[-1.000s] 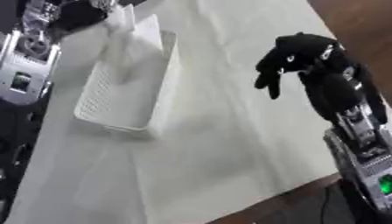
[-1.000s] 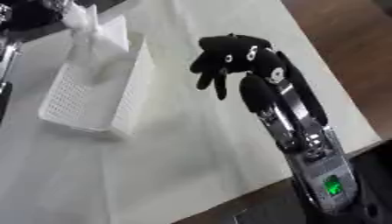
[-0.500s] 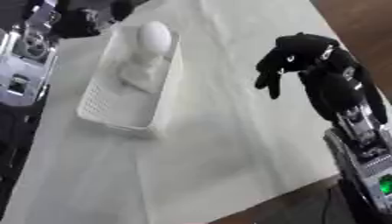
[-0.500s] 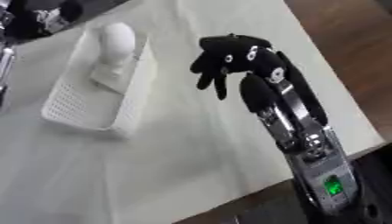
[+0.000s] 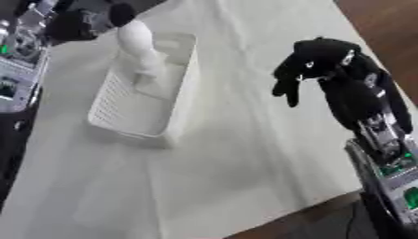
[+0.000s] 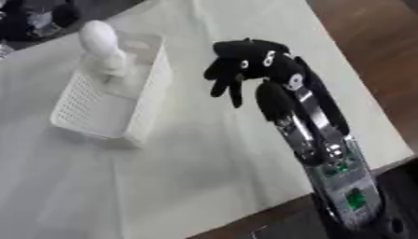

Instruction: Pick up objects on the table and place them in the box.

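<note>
Object: a white rounded thing [image 6: 100, 43] is sitting in the far end of the box, its long axis running toward the far edge of the table, rounded top tilting away from me; I cannot make out what it is.
Box: the white perforated basket [image 5: 130, 112] is lying on the left part of the table, its long side running away from me and leaning a little to the right; the near end is holding nothing that I can see.
My right hand: my black right hand [image 6: 245, 65] is hanging above the table to the right of the box, well apart from it, fingers drooping down in a loose curl and gripping nothing.
My right arm: the forearm is rising from the lower right corner, black and silver, with green lights near the wrist end.
My left hand: I am seeing part of it at the top left of the left eye view, black, close to the white thing.
In the way: nothing is lying between my right hand and the box; only bare cloth is showing there.
Surface: a pale cloth [image 5: 237, 154] is covering the table, creased lengthwise; brown wood [image 6: 367, 56] is showing along its right edge.
Room: dark equipment [image 5: 24, 60] is standing off the table's left side and beyond the far corner.
</note>
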You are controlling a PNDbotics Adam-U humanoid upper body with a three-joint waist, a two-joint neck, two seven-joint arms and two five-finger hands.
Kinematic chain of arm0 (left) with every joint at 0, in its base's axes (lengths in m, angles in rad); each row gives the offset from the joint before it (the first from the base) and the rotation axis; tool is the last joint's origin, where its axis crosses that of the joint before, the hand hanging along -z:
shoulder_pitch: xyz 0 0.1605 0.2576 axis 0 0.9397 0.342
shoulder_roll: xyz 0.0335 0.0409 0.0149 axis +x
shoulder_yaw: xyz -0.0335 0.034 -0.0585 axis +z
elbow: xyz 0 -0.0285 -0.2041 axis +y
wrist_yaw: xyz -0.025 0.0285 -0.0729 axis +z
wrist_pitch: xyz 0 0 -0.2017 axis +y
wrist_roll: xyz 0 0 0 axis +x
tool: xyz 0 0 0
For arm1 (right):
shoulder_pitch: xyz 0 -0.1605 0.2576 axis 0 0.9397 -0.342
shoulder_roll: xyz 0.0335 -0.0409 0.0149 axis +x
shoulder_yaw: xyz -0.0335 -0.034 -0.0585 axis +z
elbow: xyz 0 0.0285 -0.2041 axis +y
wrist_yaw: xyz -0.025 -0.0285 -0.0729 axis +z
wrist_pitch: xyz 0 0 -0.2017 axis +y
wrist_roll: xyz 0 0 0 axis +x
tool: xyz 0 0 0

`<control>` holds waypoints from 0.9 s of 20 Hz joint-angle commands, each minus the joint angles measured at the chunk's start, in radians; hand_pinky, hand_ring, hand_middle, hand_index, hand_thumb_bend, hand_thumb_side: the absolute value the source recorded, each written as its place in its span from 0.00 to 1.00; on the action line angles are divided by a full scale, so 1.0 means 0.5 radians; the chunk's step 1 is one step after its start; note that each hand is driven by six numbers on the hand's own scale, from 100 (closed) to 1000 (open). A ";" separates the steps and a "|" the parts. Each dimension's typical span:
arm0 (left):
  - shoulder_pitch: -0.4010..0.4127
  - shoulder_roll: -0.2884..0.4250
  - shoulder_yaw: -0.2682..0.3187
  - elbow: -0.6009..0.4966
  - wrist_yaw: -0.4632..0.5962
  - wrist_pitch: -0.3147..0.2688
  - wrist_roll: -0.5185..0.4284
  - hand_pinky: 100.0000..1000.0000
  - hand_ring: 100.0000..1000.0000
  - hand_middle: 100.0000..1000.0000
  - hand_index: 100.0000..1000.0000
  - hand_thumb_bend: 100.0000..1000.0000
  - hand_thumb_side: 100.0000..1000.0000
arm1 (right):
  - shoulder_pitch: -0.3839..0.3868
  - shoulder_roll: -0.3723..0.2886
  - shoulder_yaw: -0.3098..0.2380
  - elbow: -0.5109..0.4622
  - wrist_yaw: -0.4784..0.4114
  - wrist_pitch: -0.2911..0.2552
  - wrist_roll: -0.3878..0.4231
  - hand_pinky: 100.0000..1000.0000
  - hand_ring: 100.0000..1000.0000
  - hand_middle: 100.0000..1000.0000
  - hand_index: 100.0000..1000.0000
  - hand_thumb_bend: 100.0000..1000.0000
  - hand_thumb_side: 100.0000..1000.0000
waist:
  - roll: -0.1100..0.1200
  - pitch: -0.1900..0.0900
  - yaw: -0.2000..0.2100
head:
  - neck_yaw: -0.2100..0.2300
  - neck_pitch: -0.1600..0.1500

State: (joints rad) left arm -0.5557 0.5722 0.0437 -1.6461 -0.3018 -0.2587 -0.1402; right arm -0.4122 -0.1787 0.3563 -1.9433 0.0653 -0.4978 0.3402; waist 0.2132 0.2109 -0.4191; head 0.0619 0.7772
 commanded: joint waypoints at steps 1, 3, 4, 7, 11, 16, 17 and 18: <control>0.075 0.112 0.042 -0.147 0.056 -0.011 0.111 0.36 0.57 0.59 0.72 0.61 0.85 | 0.005 -0.016 -0.015 -0.024 0.007 0.000 -0.003 0.18 0.46 0.59 0.87 0.00 1.00 | -0.032 -0.038 0.030 | -0.012 -0.014; 0.164 0.168 0.049 -0.212 0.085 -0.017 0.155 0.34 0.56 0.58 0.72 0.61 0.85 | 0.021 -0.018 -0.022 -0.019 0.014 0.001 -0.007 0.18 0.46 0.59 0.87 0.00 0.99 | -0.045 -0.043 0.075 | -0.029 -0.014; 0.206 0.199 0.054 -0.234 0.102 -0.015 0.175 0.32 0.56 0.57 0.71 0.61 0.85 | 0.031 -0.017 -0.026 -0.016 0.018 0.003 -0.009 0.18 0.46 0.59 0.87 0.00 0.99 | -0.051 -0.049 0.106 | -0.036 -0.014; 0.345 0.277 0.036 -0.298 0.265 -0.006 0.265 0.24 0.55 0.56 0.70 0.60 0.86 | 0.061 -0.013 -0.046 -0.006 0.035 0.011 -0.026 0.18 0.46 0.59 0.87 0.00 0.99 | -0.064 -0.067 0.193 | -0.048 -0.014; 0.586 0.285 0.015 -0.420 0.490 -0.041 0.381 0.19 0.52 0.54 0.71 0.58 0.87 | 0.074 0.000 -0.052 -0.004 0.050 0.018 -0.046 0.19 0.46 0.59 0.87 0.00 0.99 | -0.091 -0.072 0.295 | -0.073 -0.014; 0.817 0.154 0.033 -0.603 0.465 -0.044 0.472 0.25 0.55 0.57 0.75 0.58 0.94 | 0.062 0.025 -0.051 -0.013 0.045 0.027 -0.054 0.20 0.48 0.60 0.87 0.00 0.99 | -0.130 -0.069 0.365 | -0.082 -0.014; 0.843 0.125 0.032 -0.642 0.440 -0.041 0.477 0.26 0.56 0.59 0.75 0.59 0.94 | 0.059 0.027 -0.050 -0.014 0.047 0.032 -0.050 0.20 0.49 0.61 0.87 0.00 0.99 | -0.137 -0.069 0.375 | -0.082 -0.014; 0.865 0.100 0.026 -0.675 0.416 -0.036 0.472 0.26 0.57 0.60 0.76 0.58 0.95 | 0.057 0.028 -0.048 -0.015 0.051 0.038 -0.041 0.21 0.52 0.62 0.88 0.00 0.99 | -0.144 -0.067 0.385 | -0.080 -0.014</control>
State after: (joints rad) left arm -0.1209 0.6183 0.0480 -1.9465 -0.0816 -0.2796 0.0878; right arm -0.3700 -0.1733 0.3321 -1.9368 0.0888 -0.4818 0.3196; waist 0.1449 0.1930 -0.2268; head 0.0338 0.7772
